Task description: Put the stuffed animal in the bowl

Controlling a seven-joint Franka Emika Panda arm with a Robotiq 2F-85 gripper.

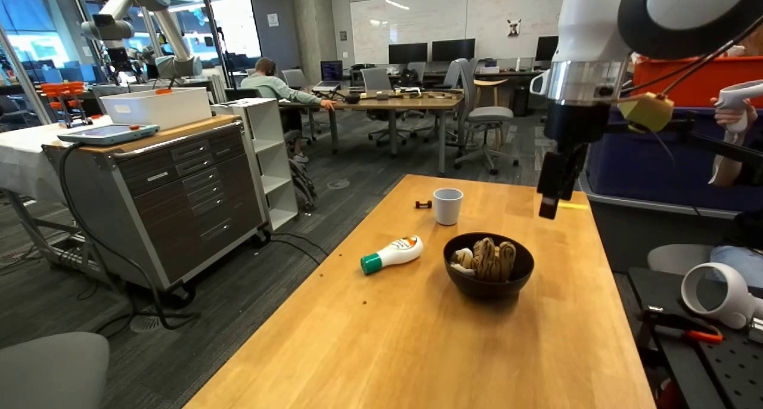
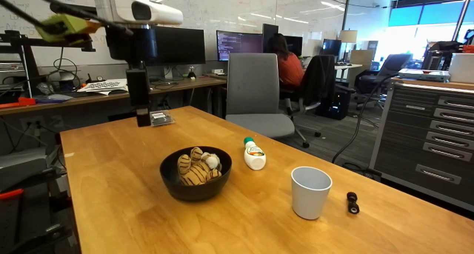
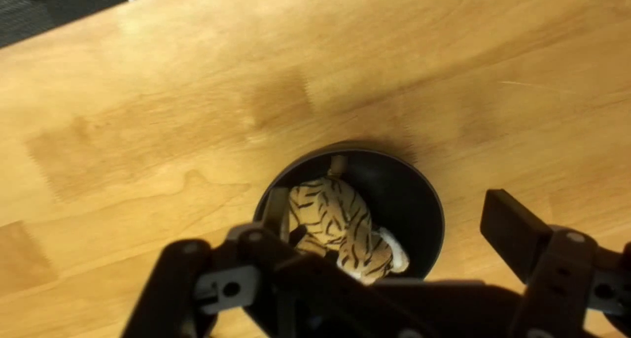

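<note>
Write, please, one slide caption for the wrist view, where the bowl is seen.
Seen past the open gripper, the toy lies in the bowl on the table.

no text is legible: lettering on the green-capped bottle [image 2: 255, 156], lit monitor [image 2: 239, 44] and whiteboard [image 2: 207, 9] is too small or faint to read.

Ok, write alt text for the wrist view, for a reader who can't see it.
A striped plush toy lies in a round black bowl on a wooden table. In the foreground, the open jaws stand wide apart along the bottom of the picture, hiding part of the bowl.
</note>
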